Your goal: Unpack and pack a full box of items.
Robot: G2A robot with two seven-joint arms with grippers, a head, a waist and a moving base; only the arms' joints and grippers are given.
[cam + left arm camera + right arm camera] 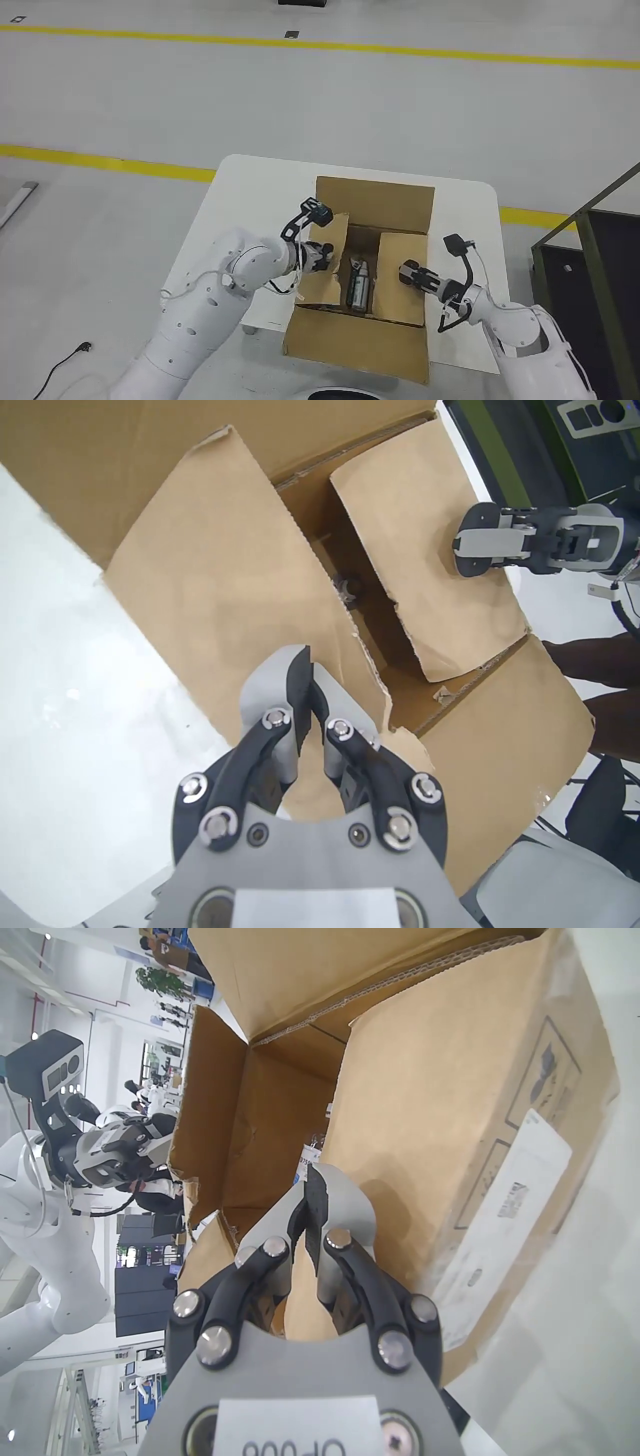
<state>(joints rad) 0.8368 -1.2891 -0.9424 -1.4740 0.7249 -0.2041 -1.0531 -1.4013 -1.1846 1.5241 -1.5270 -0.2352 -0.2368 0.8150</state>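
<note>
An open cardboard box (375, 203) stands on the white table (250, 190), its far and near flaps folded outward. The left side flap (215, 575) and the right side flap (430, 565) lean in over the opening. Between them a bottle (358, 285) lies in the dark gap. My left gripper (305, 660) is shut and rests against the left flap's upper face near its torn near corner. My right gripper (312, 1180) is shut and lies on the right flap (440, 1128), around its middle. In the top view the two grippers (322, 255) (405, 273) face each other across the opening.
A green-framed rack (590, 250) stands just beyond the table's right edge. Yellow lines cross the floor (300, 100) behind the table. The table's left part beside the box is bare. The near flap (360, 345) overhangs the table's front edge.
</note>
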